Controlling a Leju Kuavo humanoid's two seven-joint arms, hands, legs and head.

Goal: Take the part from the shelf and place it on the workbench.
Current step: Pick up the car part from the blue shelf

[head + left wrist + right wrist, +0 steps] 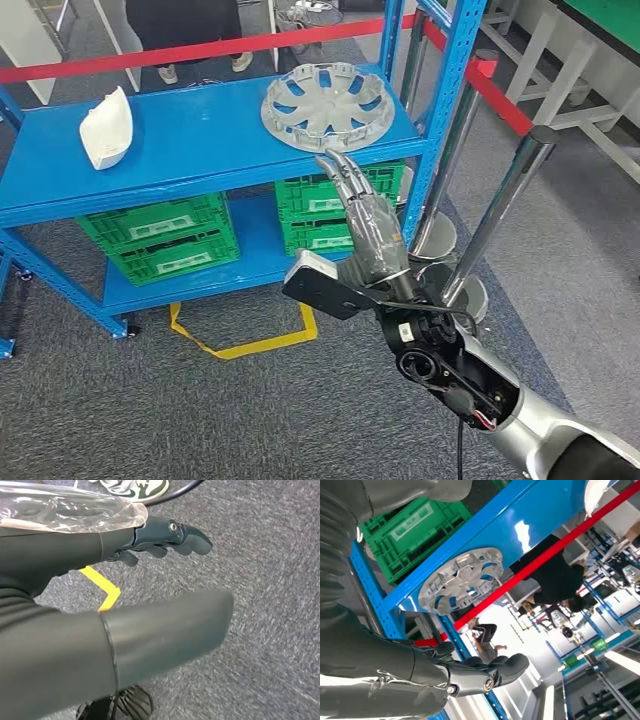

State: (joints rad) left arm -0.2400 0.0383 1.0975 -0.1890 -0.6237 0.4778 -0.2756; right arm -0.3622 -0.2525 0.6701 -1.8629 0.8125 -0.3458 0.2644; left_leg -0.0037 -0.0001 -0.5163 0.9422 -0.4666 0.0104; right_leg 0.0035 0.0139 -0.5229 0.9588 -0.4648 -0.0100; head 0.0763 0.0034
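Right hand (373,235) empty, fingers spread; wheel cover (328,105) lies flat just beyond fingertips, not touching.

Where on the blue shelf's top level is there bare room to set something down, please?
The widest free patch on the top shelf lies between the white part at its left and the silver wheel cover at its right. The right end is crowded: the wheel cover fills it, with the right hand just before it.
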